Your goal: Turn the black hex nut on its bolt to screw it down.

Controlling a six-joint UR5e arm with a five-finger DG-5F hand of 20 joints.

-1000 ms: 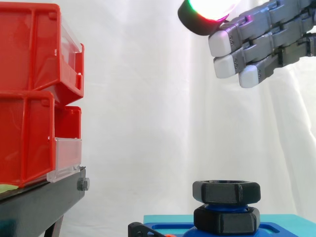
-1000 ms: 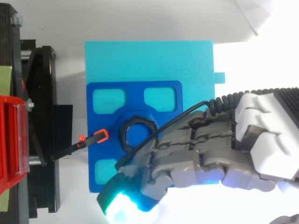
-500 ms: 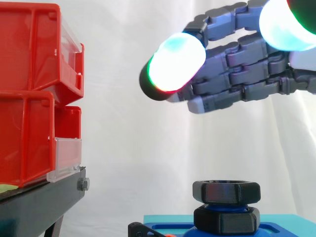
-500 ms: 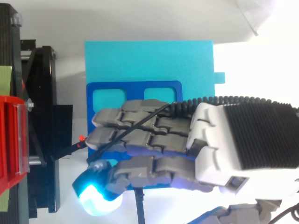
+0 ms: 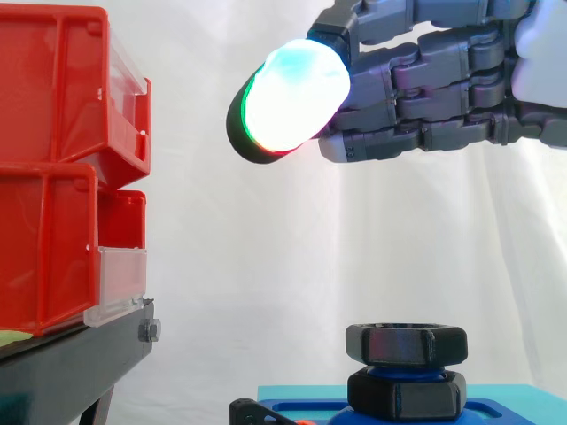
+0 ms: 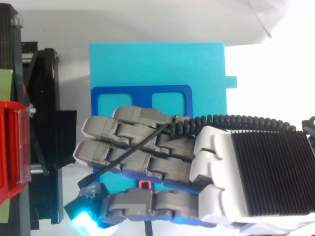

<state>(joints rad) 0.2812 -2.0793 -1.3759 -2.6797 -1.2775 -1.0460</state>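
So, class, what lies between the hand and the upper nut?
Nothing. In the side view, the stretch between the hand and the upper nut is bare, only white curtain behind.

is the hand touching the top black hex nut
No, in the side view the hand hovers high above the top black hex nut, with bare white curtain between them.

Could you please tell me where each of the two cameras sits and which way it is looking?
Side view: beside the work, at its height, looking level across the black hex nut; the hand enters from the right, above it.
Top view: overhead, looking down on the blue block; the hand lies over it.
Both show the hand, red bins and blue block.
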